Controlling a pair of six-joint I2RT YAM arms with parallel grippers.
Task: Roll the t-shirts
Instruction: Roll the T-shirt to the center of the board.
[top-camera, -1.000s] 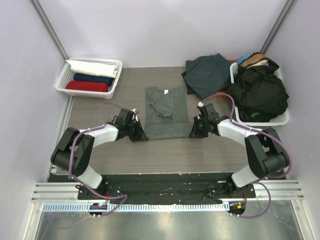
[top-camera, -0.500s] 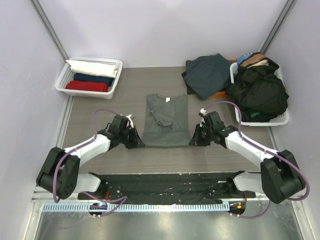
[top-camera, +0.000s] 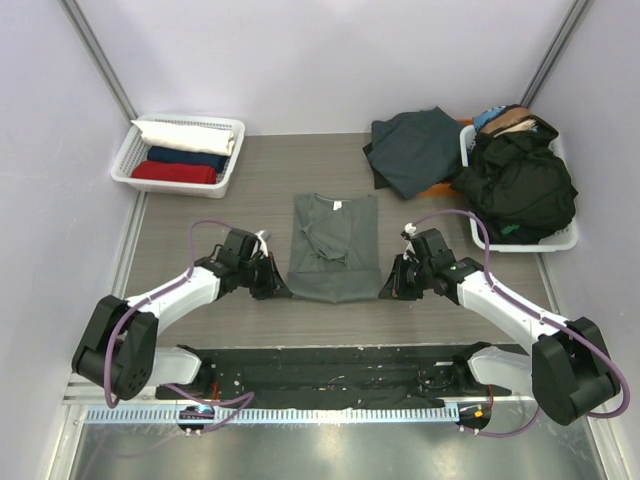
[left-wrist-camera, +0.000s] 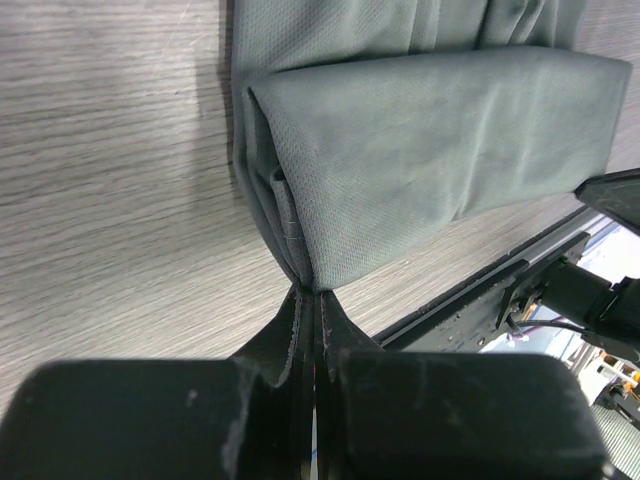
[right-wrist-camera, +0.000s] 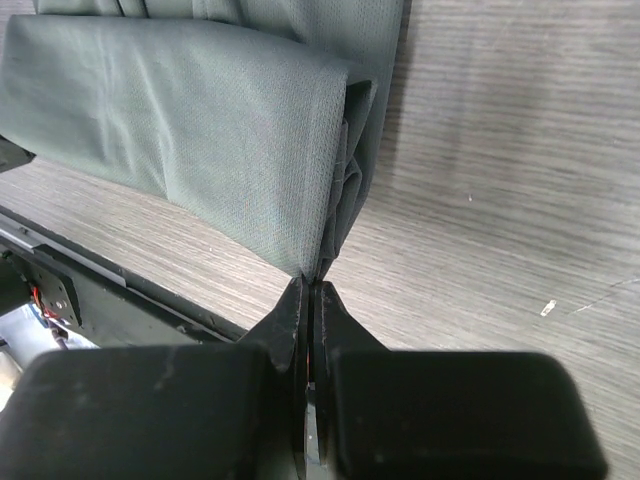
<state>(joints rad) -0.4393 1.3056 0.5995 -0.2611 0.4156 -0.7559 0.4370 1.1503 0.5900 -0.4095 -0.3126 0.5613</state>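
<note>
A sage-grey t-shirt (top-camera: 333, 245) lies folded narrow on the table's middle, its neck label toward the back and its sleeves folded in. My left gripper (top-camera: 281, 288) is shut on the shirt's near left corner (left-wrist-camera: 305, 270). My right gripper (top-camera: 388, 290) is shut on its near right corner (right-wrist-camera: 318, 262). Both wrist views show the bottom hem folded over into a thick flap (left-wrist-camera: 430, 150) (right-wrist-camera: 190, 120). Rolled white, navy and red shirts lie in the left basket (top-camera: 128, 172). A dark teal shirt (top-camera: 415, 148) lies at the back.
A white lattice basket (top-camera: 565, 240) at the right holds a heap of black cloth (top-camera: 520, 185) and other garments. The black base rail (top-camera: 330, 365) runs along the near edge just behind the grippers. Purple walls enclose the table.
Both grippers have pulled toward the near edge with the shirt's bottom corners held. The whole shirt has slid toward me along the table.
</note>
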